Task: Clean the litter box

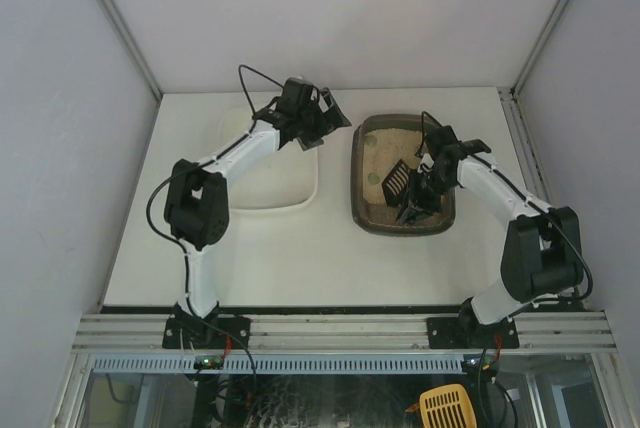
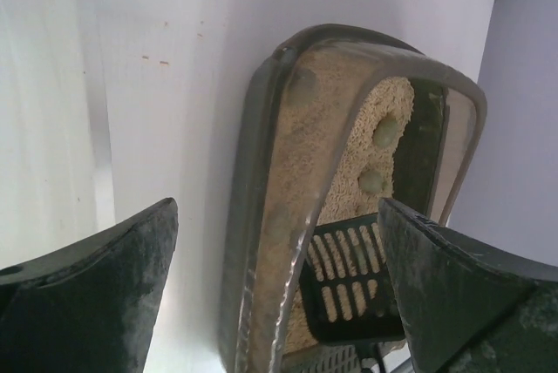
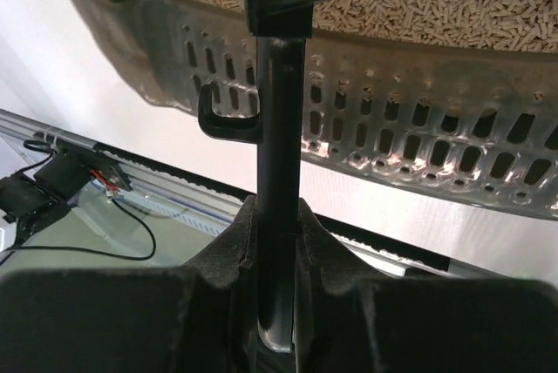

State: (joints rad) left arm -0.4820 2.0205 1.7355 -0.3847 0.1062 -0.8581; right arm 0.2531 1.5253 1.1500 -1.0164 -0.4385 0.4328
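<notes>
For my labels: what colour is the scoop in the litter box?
Black scoop; left wrist view shows it best.

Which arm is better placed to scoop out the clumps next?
Right. The right tool is shut on the scoop, inside the litter box; the left tool is open near the tub.

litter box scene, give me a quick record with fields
litter box: dark tray, beige litter inside, right of the white tub, apart from it
clumps: two greenish lumps on the litter
scoop: black, slotted, head over the litter inside the box
right tool: shut on the scoop handle
left tool: open, empty, near the white tub's far right corner
</notes>
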